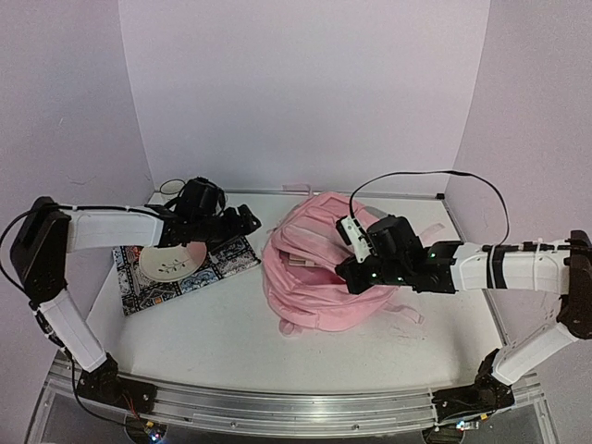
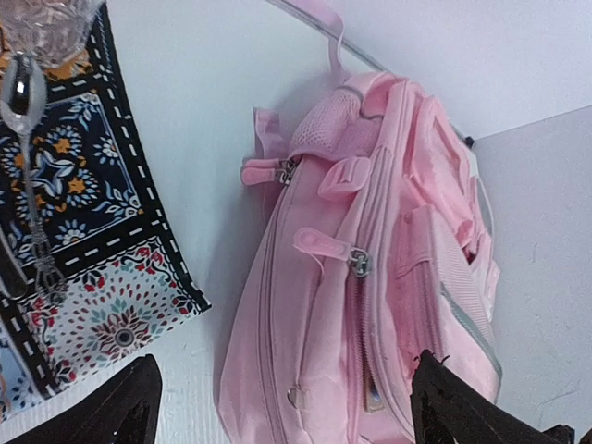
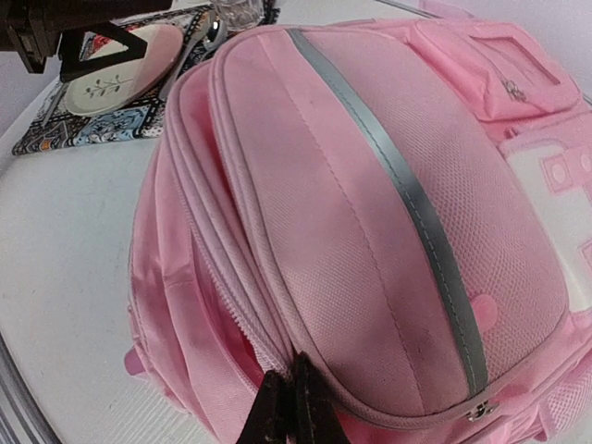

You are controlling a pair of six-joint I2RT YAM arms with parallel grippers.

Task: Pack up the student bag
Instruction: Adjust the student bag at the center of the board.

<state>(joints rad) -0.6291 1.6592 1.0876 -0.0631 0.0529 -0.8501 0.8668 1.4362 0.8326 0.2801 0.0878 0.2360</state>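
Note:
The student bag is a large light-pink backpack lying in the middle of the table, its main zip partly open. My right gripper is at the bag's right side. In the right wrist view its fingers are shut, pinching the bag's fabric edge beside the open zip. My left gripper hovers just left of the bag's top. In the left wrist view it is wide open and empty, with the bag's zip pockets and pullers between the two fingertips.
A patterned placemat lies left of the bag with a white plate on it. A metal spoon and a clear glass are on the mat too. Pale walls enclose the back and sides.

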